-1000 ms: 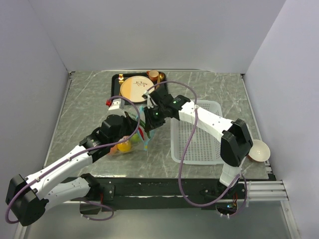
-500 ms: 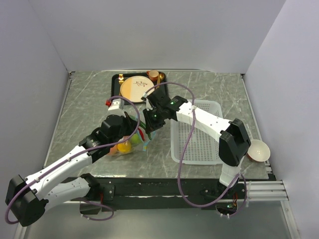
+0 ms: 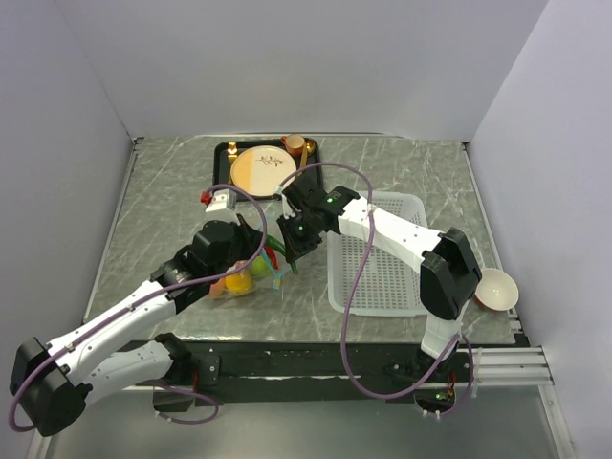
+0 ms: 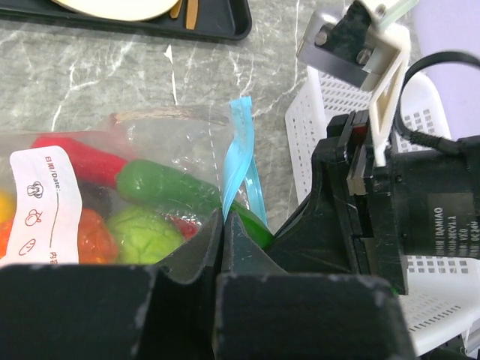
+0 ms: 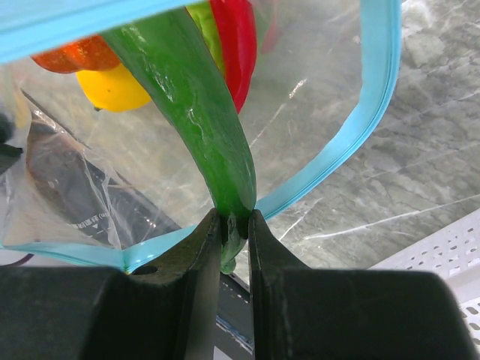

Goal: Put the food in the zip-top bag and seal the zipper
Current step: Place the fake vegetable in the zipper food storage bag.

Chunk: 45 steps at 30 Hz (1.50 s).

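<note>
The clear zip-top bag (image 4: 161, 135) lies left of centre (image 3: 247, 277) with its mouth facing right. My left gripper (image 4: 225, 215) is shut on the light blue zipper (image 4: 240, 157) at the mouth's edge. Inside the bag are a red chili (image 4: 75, 159), a lime (image 4: 142, 234), an orange fruit (image 4: 90, 236) and a lemon (image 5: 112, 88). My right gripper (image 5: 235, 219) is shut on the stem end of a green chili (image 5: 199, 112). The chili's body reaches through the open zipper loop (image 5: 360, 120) into the bag, next to the red chili (image 5: 234, 45).
A white mesh basket (image 3: 387, 263) sits just right of the grippers. A black tray (image 3: 224, 153) with a cream-and-tan plate (image 3: 260, 169) is at the back. A small bowl (image 3: 497, 289) sits at the table's right edge. Both arms meet closely at the bag's mouth.
My right gripper has shifted slightly down and away from the bag's mouth with the green chili in it. The left gripper has kept its hold on the zipper and stayed in place.
</note>
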Tool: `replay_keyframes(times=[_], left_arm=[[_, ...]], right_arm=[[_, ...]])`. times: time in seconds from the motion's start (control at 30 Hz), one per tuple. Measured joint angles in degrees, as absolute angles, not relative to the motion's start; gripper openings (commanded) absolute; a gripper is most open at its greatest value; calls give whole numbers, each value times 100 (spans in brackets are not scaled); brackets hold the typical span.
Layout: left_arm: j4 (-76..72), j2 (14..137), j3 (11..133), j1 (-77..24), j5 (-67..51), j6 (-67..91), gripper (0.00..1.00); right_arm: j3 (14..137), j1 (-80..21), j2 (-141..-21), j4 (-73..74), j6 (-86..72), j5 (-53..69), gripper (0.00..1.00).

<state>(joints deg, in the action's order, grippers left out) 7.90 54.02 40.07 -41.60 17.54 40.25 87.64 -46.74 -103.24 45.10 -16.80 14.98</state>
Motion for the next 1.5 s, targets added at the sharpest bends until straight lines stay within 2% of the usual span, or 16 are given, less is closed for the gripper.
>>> replay_keyframes(times=[0.53,1.07,1.17,1.27,1.4,1.5], left_arm=[[672,5596,4007,-4158,1448,3983,1],[676,5310,4007,-4158,1468,3986,1],[674,5301,4007,-4158,1487,3988,1],[674,5297,4007,-4158,1492,3992,1],[674,5295,4005,-4158,1503,4001,1],[674,5295,4003,-4158,1540,4007,1]], right_arm=[[9194,-4674,-10460,4558,-1557,1525,15],[8305,-4676,-10309,3238,-2644,1319,18],[8060,-4685,-10200,2915,-2873,1387,24],[7900,-4700,-10132,2694,-3033,1507,36],[7894,-4740,-10110,2471,-3116,1616,58],[7891,-4762,-10038,2401,-3103,1614,66]])
